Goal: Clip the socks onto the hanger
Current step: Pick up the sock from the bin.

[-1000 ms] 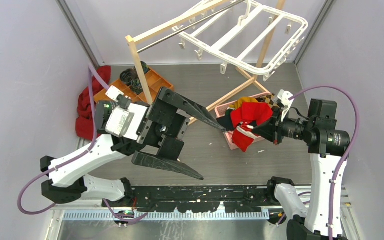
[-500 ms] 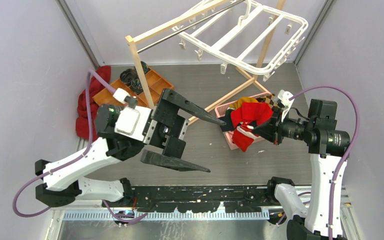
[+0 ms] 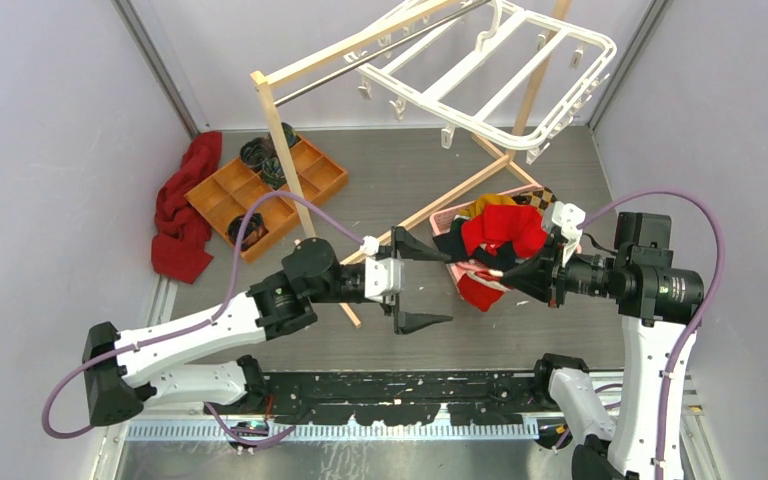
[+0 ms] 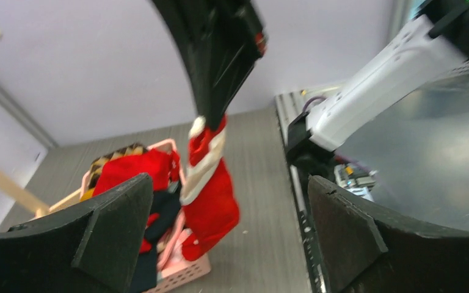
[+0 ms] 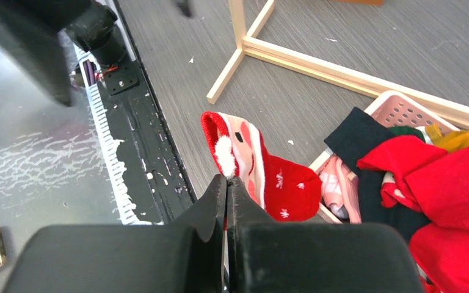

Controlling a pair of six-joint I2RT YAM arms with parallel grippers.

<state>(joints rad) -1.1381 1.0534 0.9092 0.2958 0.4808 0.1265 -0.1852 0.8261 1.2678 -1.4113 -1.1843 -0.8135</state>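
A small red sock [image 5: 281, 189] with a white patterned cuff hangs from my right gripper [image 5: 226, 180], which is shut on the cuff's edge. In the top view the sock [image 3: 480, 292] dangles at the near corner of the pink basket [image 3: 522, 190]. My left gripper [image 3: 448, 288] is open wide and points at the sock from the left, its fingertips just short of it. In the left wrist view the sock [image 4: 210, 201] hangs between my open left fingers [image 4: 116, 226], below the right gripper [image 4: 207, 119]. The white hanger [image 3: 490, 75] hangs from the wooden rack at the back.
The pink basket [image 5: 403, 110] holds more red, mustard, black and checkered garments. The wooden rack [image 3: 290, 150] stands mid-table, its base bars [image 5: 317, 61] running beside the basket. An orange tray [image 3: 260, 185] and a dark red cloth [image 3: 182, 205] lie at the back left.
My left arm has swung down and to the right, bringing its open gripper from mid-table up to the sock. The right gripper has shifted slightly with the sock still held.
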